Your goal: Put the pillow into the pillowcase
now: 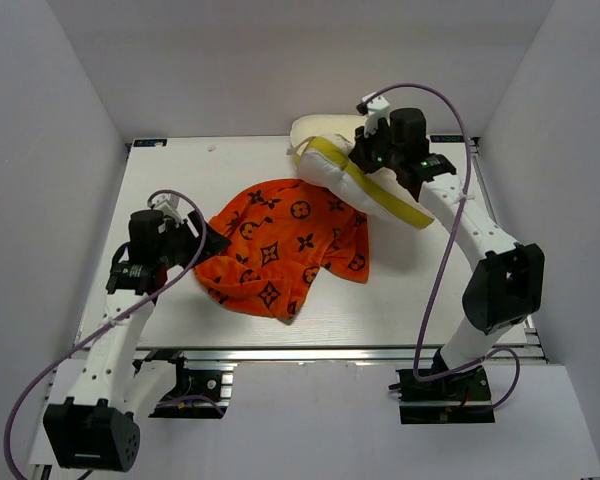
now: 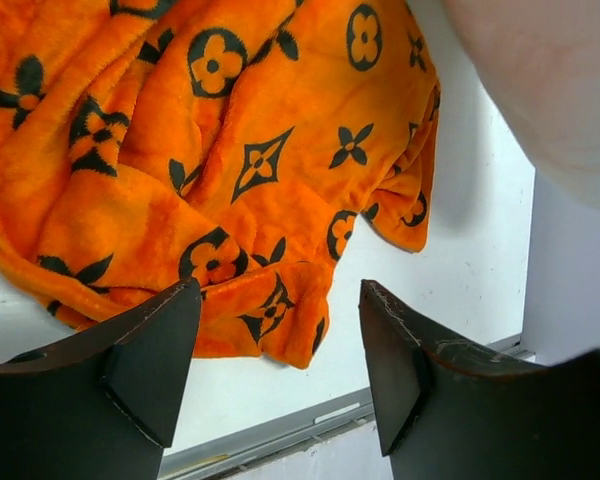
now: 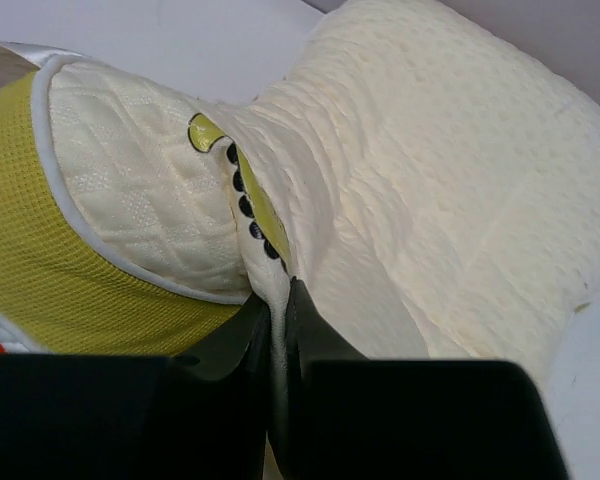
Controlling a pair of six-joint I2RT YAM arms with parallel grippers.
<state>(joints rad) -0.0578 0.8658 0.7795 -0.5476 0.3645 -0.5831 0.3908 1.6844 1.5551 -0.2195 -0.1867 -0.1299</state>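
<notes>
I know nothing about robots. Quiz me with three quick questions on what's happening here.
1. True or false: the left arm's fingers are clamped on the orange pillowcase.
2. What do the right arm's fingers pinch? A) the cream pillow B) the pillowcase C) nothing
3. Is the pillow inside the pillowcase yet?
Key: 1 false, they are open; 2 A; 3 no.

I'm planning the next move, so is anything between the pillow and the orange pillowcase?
Nothing visible. The pillow, pinched in the right gripper, lies next to the pillowcase. The case is crumpled, though, and no opening shows.
</notes>
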